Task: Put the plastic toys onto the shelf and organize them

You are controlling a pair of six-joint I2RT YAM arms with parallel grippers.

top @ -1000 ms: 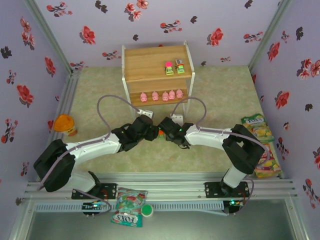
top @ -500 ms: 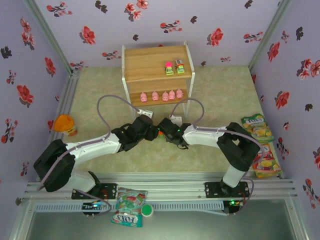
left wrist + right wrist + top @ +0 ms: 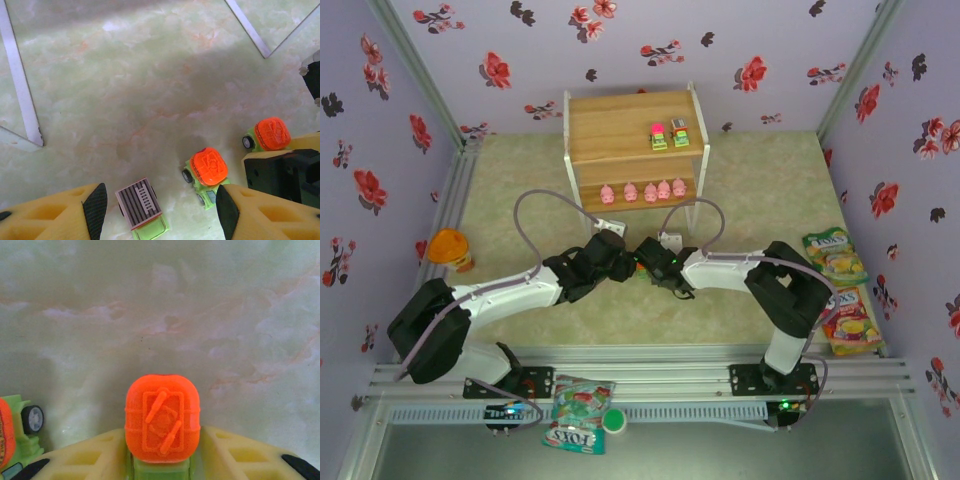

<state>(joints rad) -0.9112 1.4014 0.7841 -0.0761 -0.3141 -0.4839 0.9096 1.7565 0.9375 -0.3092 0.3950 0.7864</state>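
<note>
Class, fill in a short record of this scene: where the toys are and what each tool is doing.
Shelf top board: two cars
Lower board: five pink pigs in a row
Floor: striped grey car, loose orange car
Left tool: open, empty, over those two floor cars
Right tool: closing on second orange car

Lab-type robot test booth, not a real room: left arm (image 3: 505, 293) & right arm (image 3: 730, 268) bolted to an aluminium rail (image 3: 650, 372) at the front, metal corner post (image 3: 415, 65), walls (image 3: 650, 80) w/ purple flower wallpaper boxing in a small green marbled table (image 3: 760, 190).
</note>
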